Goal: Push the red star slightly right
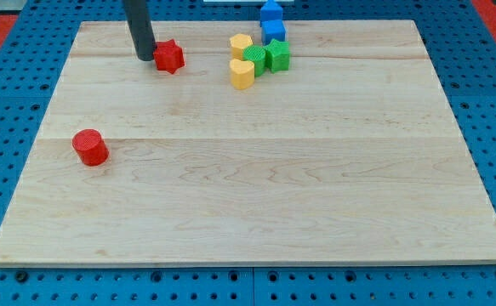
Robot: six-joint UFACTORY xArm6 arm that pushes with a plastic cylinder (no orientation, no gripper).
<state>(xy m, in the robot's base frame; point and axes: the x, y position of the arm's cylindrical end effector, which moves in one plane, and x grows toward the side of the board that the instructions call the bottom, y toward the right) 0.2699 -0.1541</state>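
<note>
Red cylinder [89, 147] near left, untouched. My tip [145, 58], a bare rod holding nothing, sits against the left side of the red star [169, 56], far left. Push step appears underway; next: short rightward nudge, stopping before the yellow blocks [242, 59].

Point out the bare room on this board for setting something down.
Free: everything right of the red cylinder, below the yellow blocks. Crowded: the view's top, where my tip meets the red star, plus green and blue blocks.
</note>
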